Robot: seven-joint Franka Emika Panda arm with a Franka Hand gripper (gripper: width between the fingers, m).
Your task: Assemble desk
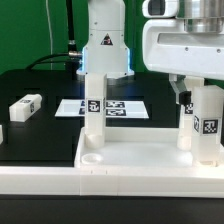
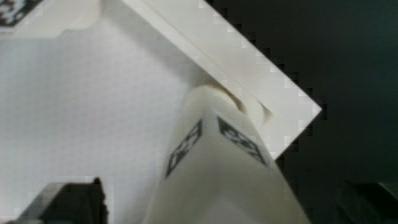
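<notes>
Flat across the front of the black table [image 1: 40, 140], rim up: large white plastic tray-like desk top [image 1: 140, 152], with the thin flat white marker board [image 1: 125, 107] lying behind it. Over the top's corner on the exterior view's right, white two-finger gripper [image 2: 214, 205] with jaws spread wide, dark fingers [image 2: 68, 200] flanking but not touching the second leg [image 1: 206, 125], a white square-section tagged post upright in that corner, gripping nothing. First leg [image 1: 93, 118], same kind, upright at the corner toward the exterior view's left; 1 loose leg [image 1: 25, 106] on its side on the table, well apart from the top.
</notes>
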